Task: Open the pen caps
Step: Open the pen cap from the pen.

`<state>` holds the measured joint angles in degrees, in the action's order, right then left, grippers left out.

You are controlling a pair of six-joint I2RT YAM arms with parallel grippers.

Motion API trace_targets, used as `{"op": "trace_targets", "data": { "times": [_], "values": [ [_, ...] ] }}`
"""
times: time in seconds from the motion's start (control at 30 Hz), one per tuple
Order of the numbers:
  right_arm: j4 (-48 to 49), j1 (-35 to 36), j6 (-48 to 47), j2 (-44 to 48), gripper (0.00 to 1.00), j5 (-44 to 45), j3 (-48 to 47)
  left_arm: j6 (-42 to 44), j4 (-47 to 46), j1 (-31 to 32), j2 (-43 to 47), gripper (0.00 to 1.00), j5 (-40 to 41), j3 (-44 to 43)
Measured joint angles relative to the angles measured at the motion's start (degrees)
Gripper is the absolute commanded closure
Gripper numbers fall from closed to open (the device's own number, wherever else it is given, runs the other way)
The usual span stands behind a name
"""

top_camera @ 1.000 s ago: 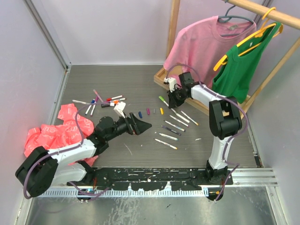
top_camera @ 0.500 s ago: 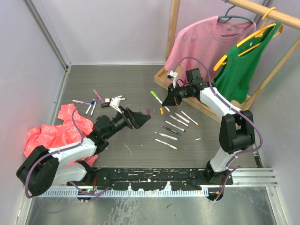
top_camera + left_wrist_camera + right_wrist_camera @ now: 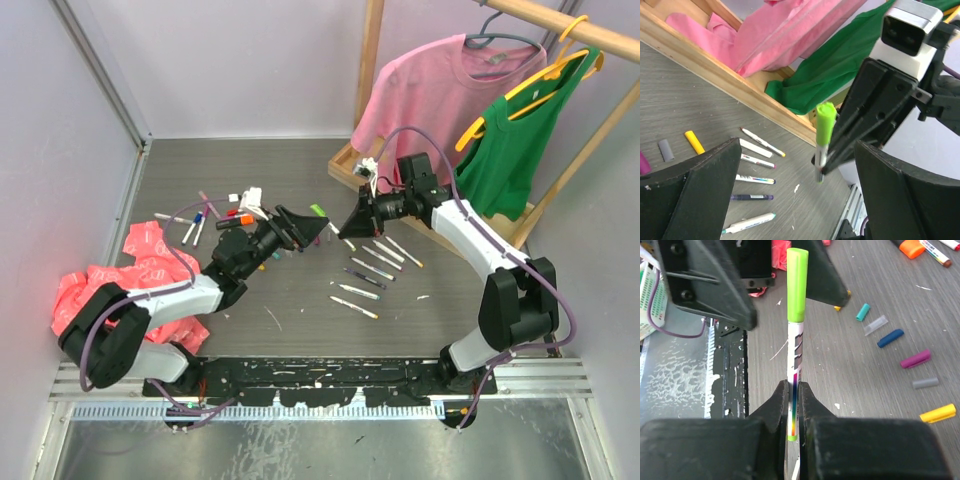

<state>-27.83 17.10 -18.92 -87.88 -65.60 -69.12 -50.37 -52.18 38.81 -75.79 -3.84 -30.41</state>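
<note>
Two arms meet above the middle of the grey table [image 3: 290,300]. The right arm stretches in from beside the wooden rack [image 3: 372,50], elbow bent and forearm pointing left. The right gripper [image 3: 354,220] is pressed together on the white barrel of a pen [image 3: 794,360], pinching it near its lower end, so the lime-green cap [image 3: 797,285] points toward the other arm.

The left arm reaches out from its base, forearm angled to the far right. The left gripper [image 3: 310,227] is spread wide, and the capped tip shows in the gap between its two fingers, touching neither.

On the table a row of uncapped pens [image 3: 372,268] lies near the rack. Loose caps [image 3: 890,338] in teal, blue, purple, grey and yellow are strewn just beside it. A cluster of capped pens [image 3: 215,215] lies by crumpled pink plastic [image 3: 120,280] at the left.

A second earlier the right gripper sat low over the pens beside the rack, and the left gripper hung nearer the bases. Since then the right arm has lifted the pen and swung it left, while the left arm has moved out to meet it with its jaws wide throughout.
</note>
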Motion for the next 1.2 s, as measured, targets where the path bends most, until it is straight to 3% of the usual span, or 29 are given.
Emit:
{"op": "trace_targets", "data": {
  "times": [0.2, 0.33, 0.63, 0.73, 0.83, 0.9, 0.97, 1.1, 1.2],
  "values": [
    [-0.2, 1.6, -0.7, 0.0, 0.99, -0.5, 0.4, -2.4, -2.4, -0.5, -5.2, 0.33, 0.0, -2.6],
    [-0.4, 1.9, -0.9, 0.0, 0.99, -0.1, 0.4, -4.2, -4.4, -0.9, -6.7, 0.44, 0.0, -2.7],
    [-0.6, 2.3, -1.7, -0.7, 0.99, 0.2, 0.4, -5.7, -6.1, -1.1, -6.8, 0.61, -0.5, -2.7],
    [-0.8, 2.3, -1.9, -1.2, 0.99, 0.3, 0.4, -5.8, -6.2, -1.2, -6.8, 0.73, -0.7, -2.7],
    [-1.0, 2.4, -2.0, -1.6, 0.99, 0.7, 0.4, -6.1, -6.3, -1.3, -6.8, 0.94, -1.4, -2.7],
    [-1.0, 2.4, -2.0, -1.8, 0.99, 1.0, 0.4, -5.7, -6.4, -1.3, -6.8, 1.00, -1.8, -2.7],
    [-1.1, 2.4, -2.1, -1.9, 0.92, 1.0, 0.4, -5.7, -6.5, -1.4, -6.9, 1.00, -2.2, -2.7],
    [-1.2, 2.4, -2.1, -2.0, 0.67, 1.2, 0.4, -5.8, -7.6, -1.4, -7.7, 1.00, -3.0, -2.7],
    [-1.1, 2.8, -1.8, -2.3, 0.57, 1.7, 0.4, -6.0, -9.2, -1.5, -9.3, 1.00, -4.0, -2.7]
  ]
}}
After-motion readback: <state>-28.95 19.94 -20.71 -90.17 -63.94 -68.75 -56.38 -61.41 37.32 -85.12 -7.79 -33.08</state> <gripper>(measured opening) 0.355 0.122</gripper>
